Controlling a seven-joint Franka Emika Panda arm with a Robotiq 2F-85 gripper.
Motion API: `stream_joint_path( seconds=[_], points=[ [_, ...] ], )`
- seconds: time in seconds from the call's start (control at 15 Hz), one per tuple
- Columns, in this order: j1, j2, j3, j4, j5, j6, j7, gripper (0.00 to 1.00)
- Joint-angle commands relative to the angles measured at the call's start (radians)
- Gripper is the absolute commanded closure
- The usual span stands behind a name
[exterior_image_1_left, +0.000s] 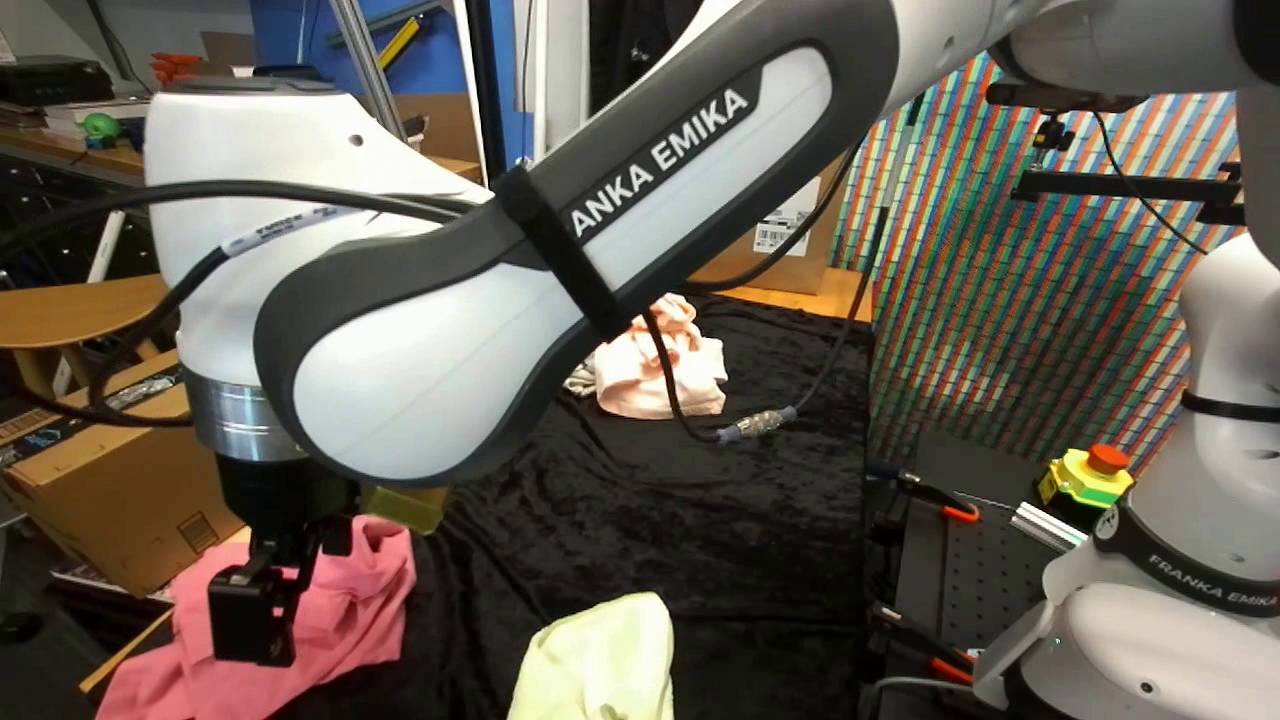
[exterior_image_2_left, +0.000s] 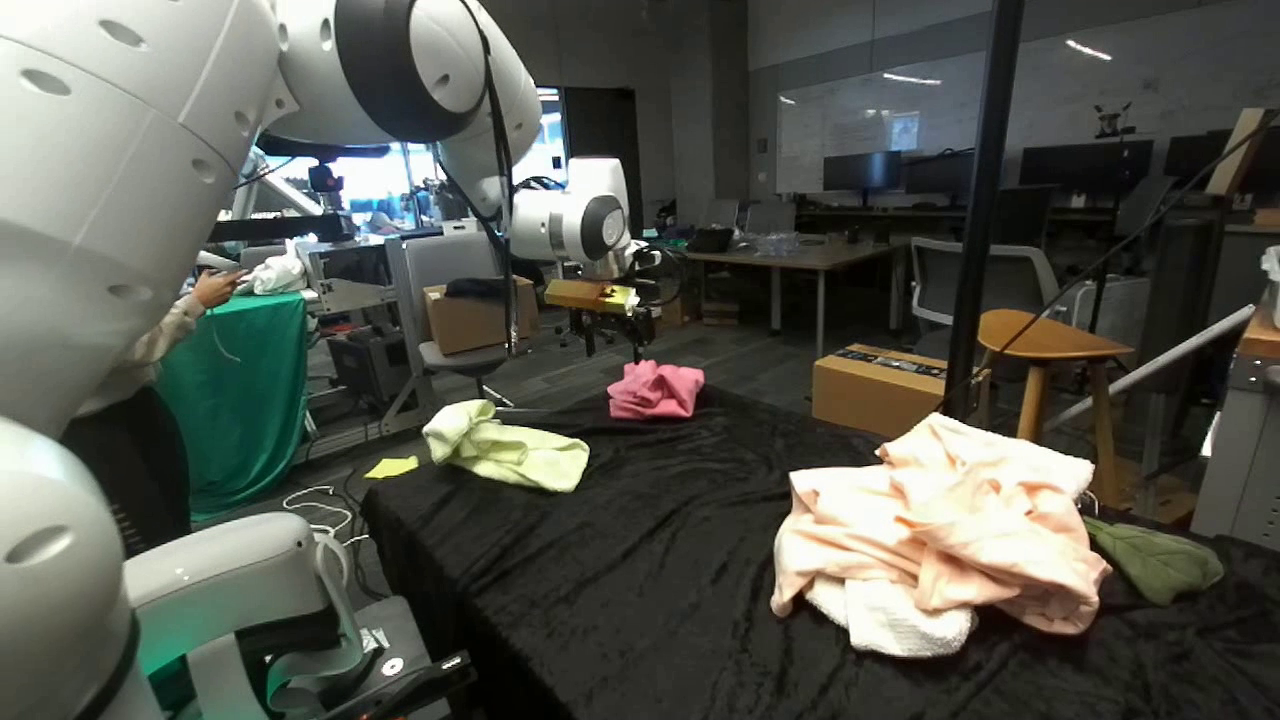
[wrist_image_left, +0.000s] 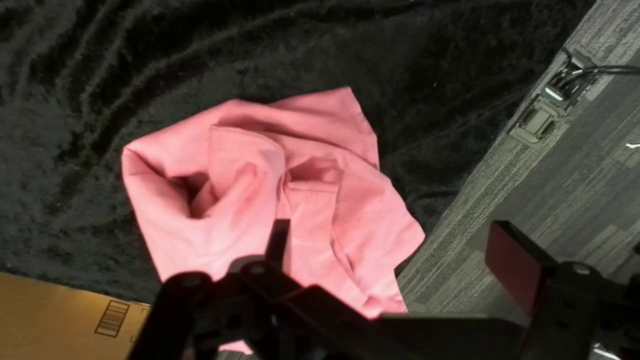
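The gripper (wrist_image_left: 392, 245) is poised above a crumpled pink cloth (wrist_image_left: 310, 210), its fingers spread wide with nothing pinched between them. The cloth is heaped at the far edge of the counter (exterior_image_2_left: 650, 560), near a cardboard box (exterior_image_1_left: 130, 490), and is shown in the wrist view reaching the border where grey floor (wrist_image_left: 590, 190) begins. One finger is framed over the fabric, the other over the floor; were the gripper lowered along that line, only a loose fold might be caught, or the counter's rim could be struck. With a shallow grip, the cloth could be tugged sideways and lost over the edge; with a deep one, the counter's black cover (wrist_image_left: 425, 65) could be gathered up too, and the box might be brushed.
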Motion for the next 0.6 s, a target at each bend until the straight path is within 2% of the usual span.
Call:
stream_joint_path(
  seconds=[0.0,0.53],
  points=[
    [0.010,0.065,0.000,0.105,-0.037,-0.027,0.014,0.00],
    [0.024,0.157,-0.023,0.213,-0.089,-0.052,0.014,0.00]
  ],
)
